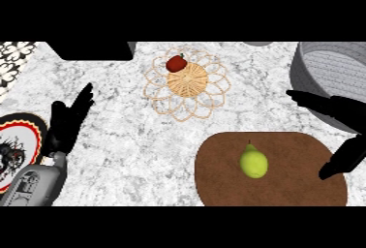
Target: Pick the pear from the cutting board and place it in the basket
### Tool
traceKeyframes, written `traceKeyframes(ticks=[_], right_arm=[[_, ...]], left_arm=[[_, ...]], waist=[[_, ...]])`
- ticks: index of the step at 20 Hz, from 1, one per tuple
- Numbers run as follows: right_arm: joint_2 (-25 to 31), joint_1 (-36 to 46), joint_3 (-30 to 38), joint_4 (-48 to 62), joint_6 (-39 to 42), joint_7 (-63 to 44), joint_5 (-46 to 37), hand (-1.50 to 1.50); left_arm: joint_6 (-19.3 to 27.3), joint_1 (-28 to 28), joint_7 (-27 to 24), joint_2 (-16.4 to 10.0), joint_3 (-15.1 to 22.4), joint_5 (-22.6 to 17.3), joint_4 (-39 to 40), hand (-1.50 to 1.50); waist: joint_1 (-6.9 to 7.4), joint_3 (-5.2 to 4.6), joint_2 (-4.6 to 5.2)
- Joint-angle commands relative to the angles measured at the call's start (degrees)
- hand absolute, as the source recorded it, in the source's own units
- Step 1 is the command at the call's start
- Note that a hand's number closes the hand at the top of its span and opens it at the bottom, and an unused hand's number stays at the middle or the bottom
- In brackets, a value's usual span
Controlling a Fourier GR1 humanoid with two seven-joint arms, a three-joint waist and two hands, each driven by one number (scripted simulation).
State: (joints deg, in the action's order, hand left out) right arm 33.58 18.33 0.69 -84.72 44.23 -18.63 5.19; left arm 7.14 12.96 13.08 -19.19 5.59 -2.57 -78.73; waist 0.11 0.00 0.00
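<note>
A yellow-green pear [253, 162] lies on the brown cutting board [286, 186] at the lower right, stem pointing up the view. A woven wicker placemat [187, 92] sits at the upper middle with a red fruit [176, 63] on its far rim. My right hand [336, 114] hovers at the board's right edge, fingers spread towards the left and thumb [344, 157] hanging lower; the pear lies apart from it, to its left. My left hand [68, 121] rests open at the left, fingers up.
The grey ribbed basket [332, 68] stands at the upper right, right behind my right hand. A patterned plate [18, 145] lies at the left edge. A black object [93, 50] sits at the top left.
</note>
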Motion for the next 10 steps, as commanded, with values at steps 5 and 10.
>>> traceKeyframes(ticks=[5, 10], right_arm=[[-8.58, -2.70, -3.46, -0.16, -2.57, 2.40, -9.63, -1.50], [-11.76, -3.22, -2.87, 0.59, -3.75, 4.02, -14.04, -1.50]], left_arm=[[-3.02, -0.84, -2.87, 1.27, -2.80, 2.44, 1.79, 0.00], [-3.92, 0.70, -2.05, 2.60, -5.18, 3.65, 2.42, 0.00]], waist=[[-0.06, -0.01, -0.01], [-0.08, 0.00, -0.01]])
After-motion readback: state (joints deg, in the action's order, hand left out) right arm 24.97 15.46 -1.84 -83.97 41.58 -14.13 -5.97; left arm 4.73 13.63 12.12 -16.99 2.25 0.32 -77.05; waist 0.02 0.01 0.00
